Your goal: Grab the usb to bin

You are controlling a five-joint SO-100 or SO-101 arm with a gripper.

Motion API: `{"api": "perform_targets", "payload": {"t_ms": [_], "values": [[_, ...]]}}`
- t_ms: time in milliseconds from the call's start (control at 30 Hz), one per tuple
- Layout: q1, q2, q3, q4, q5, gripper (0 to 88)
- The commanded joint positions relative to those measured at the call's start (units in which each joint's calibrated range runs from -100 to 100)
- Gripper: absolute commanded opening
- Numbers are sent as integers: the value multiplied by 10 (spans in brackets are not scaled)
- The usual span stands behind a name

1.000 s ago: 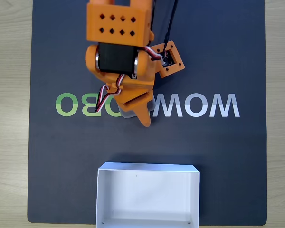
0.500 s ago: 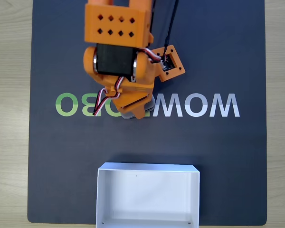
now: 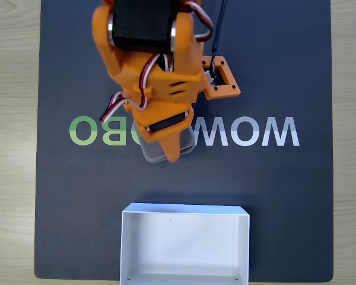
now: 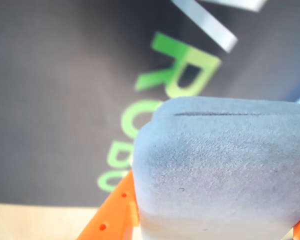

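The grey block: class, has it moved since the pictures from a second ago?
Yes. In the fixed view the grey block, held in the gripper, now shows lower against the mat lettering, slightly nearer the white box.

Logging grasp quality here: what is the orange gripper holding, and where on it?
The gripper holds the flat matte grey square pad, clamped across opposite sides near one end; its other end juts toward the wrist camera.
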Motion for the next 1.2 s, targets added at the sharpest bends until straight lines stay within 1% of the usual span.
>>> {"api": "perform_targets", "payload": {"t_ms": [0,100,200,433,567,667,867,1033,1167], "values": [[3,-101,-22,-26,-8,68],[4,-163,-19,-86,-31,68],[4,-212,-21,-119,-56,68],[11,-214,-33,-124,-109,68],[0,-125,-116,-119,-133,68],[-7,-17,-212,-117,-153,68],[-16,187,-412,-116,-175,68],[-38,300,-537,-116,-176,68],[-49,354,-587,-116,-176,68]]}}
